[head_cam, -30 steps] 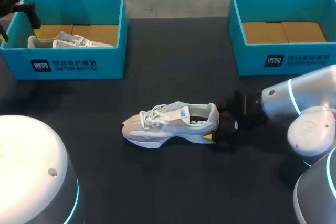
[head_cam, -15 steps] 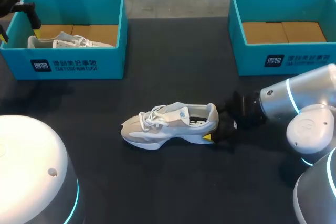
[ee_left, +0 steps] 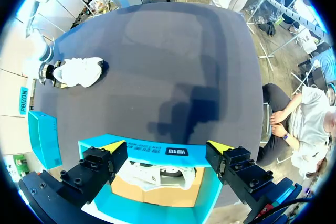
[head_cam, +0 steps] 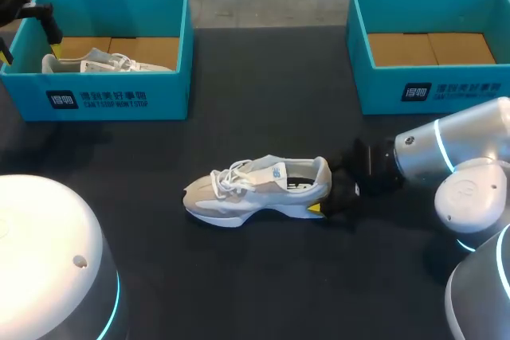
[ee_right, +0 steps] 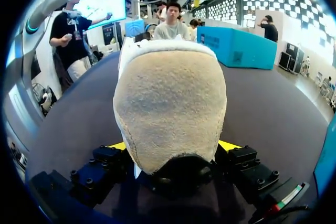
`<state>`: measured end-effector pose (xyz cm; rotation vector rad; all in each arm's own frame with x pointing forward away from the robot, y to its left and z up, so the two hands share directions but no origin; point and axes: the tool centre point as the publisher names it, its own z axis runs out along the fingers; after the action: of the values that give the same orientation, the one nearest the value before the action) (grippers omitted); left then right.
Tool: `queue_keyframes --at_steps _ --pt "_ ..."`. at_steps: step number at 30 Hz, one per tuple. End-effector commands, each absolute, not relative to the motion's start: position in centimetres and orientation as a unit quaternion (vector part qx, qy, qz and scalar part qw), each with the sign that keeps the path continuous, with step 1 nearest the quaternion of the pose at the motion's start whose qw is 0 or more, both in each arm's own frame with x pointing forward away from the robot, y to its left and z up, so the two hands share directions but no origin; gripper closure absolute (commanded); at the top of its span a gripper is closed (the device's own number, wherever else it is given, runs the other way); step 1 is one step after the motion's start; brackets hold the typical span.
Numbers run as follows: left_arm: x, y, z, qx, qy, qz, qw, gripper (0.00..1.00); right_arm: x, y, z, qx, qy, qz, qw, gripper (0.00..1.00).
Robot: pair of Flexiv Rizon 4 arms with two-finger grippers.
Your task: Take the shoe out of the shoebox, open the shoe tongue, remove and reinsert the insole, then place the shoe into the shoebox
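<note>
A white and beige sneaker lies on its sole in the middle of the dark table, toe to the left. My right gripper sits at its heel. In the right wrist view the beige heel fills the gap between the fingers, and both yellow tips press its sides. My left gripper hangs open over the left teal shoebox. A second white shoe lies inside that box. The left wrist view also shows the sneaker far ahead on the table.
A second teal shoebox stands at the back right, holding only a cardboard liner. Wide bare tabletop lies between the two boxes and around the sneaker. My arms' white bases fill the front corners.
My right gripper's fingers have closed in a little onto the sneaker's heel, and the right arm shifted slightly. The left arm has not moved.
</note>
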<state>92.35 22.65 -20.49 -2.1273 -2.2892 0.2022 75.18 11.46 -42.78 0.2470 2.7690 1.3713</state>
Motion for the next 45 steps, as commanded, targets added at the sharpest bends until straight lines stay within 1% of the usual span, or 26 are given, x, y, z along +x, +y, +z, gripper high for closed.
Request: queue_keyframes --at_steps 1,9,10,13,21,24,28,33,35,39,45 --pt "92.3 22.6 -20.5 -0.679 -0.731 0.064 0.004 0.00 75.0 11.9 -43.2 0.080 0.894 0.441 0.021 1.00" --pt "92.1 22.2 -20.5 -0.666 -0.742 0.082 0.000 0.00 75.0 11.9 -43.2 0.080 0.894 0.441 0.021 1.00" --pt "92.0 22.4 -20.6 -0.659 -0.748 0.081 0.009 0.00 75.0 11.9 -43.2 0.080 0.894 0.441 0.021 1.00" --pt "91.7 20.6 -20.7 -0.650 -0.755 0.087 0.018 0.00 75.0 11.9 -43.2 0.080 0.894 0.441 0.021 1.00" --pt "90.7 19.7 -21.1 -0.590 -0.800 0.112 -0.003 0.00 75.0 11.9 -43.2 0.080 0.894 0.441 0.021 1.00" --pt "90.1 18.9 -21.2 -0.546 -0.831 0.112 0.001 0.00 75.0 11.9 -43.2 0.080 0.894 0.441 0.021 1.00" --pt "89.3 17.7 -20.7 -0.509 -0.853 0.115 -0.019 0.00 75.0 11.9 -43.2 0.080 0.894 0.441 0.021 1.00" --pt "88.4 15.9 -20.4 -0.468 -0.878 0.103 0.008 0.00 75.0 11.9 -43.2 0.080 0.894 0.441 0.021 1.00" --pt "88.1 15.4 -20.2 -0.447 -0.889 0.094 0.033 0.00 75.0 11.9 -43.2 0.080 0.894 0.441 0.021 1.00" --pt "87.4 14.7 -19.7 -0.384 -0.919 0.072 0.050 0.00 75.0 11.9 -43.2 0.080 0.894 0.441 0.021 1.00" --pt "85.9 13.3 -18.7 -0.271 -0.961 0.049 0.024 0.00 75.0 11.9 -43.2 0.080 0.894 0.441 0.021 1.00"
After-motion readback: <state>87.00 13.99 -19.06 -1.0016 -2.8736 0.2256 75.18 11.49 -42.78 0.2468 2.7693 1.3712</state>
